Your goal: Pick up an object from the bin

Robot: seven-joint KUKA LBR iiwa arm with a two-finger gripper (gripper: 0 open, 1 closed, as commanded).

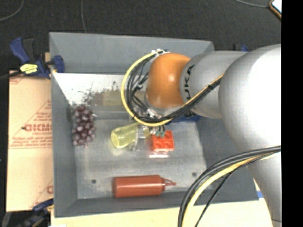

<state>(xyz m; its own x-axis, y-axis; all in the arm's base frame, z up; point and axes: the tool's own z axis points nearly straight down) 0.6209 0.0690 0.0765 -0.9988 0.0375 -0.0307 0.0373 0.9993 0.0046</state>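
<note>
The cup [124, 137], pale yellow and see-through, lies on its side at about the middle of the bin [104, 167]. Its long axis runs roughly left to right, slightly tilted, and the wider round end faces the left wall. Whether that end is its mouth or its base cannot be told. The gripper [142, 135] sits right at the cup's right end, low over the bin floor, and whether it is open or closed cannot be told. Just right of the gripper an orange-red brick [162, 142] lies studs up, apart from the cup. Near the left wall a bunch of dark purple grapes [83, 125] lies lengthways from back to front, close to the cup's wide end without touching it. Along the front wall a red-brown bottle [137, 187] lies flat, well apart from the cup, with its long axis parallel to that wall and its nozzle pointing right. The bin floor is dull grey metal, scuffed, with dark specks scattered by the back wall toward the left corner. Above the cup hangs the rounded orange cover [165, 79] of the wrist, with yellow and black cables [125, 86] looped round its left side. The thick silver arm [246, 93] crosses the right wall. The bin stands on pale cardboard, and beyond it is a dark floor [118, 8], over which thin wires trail.
</note>
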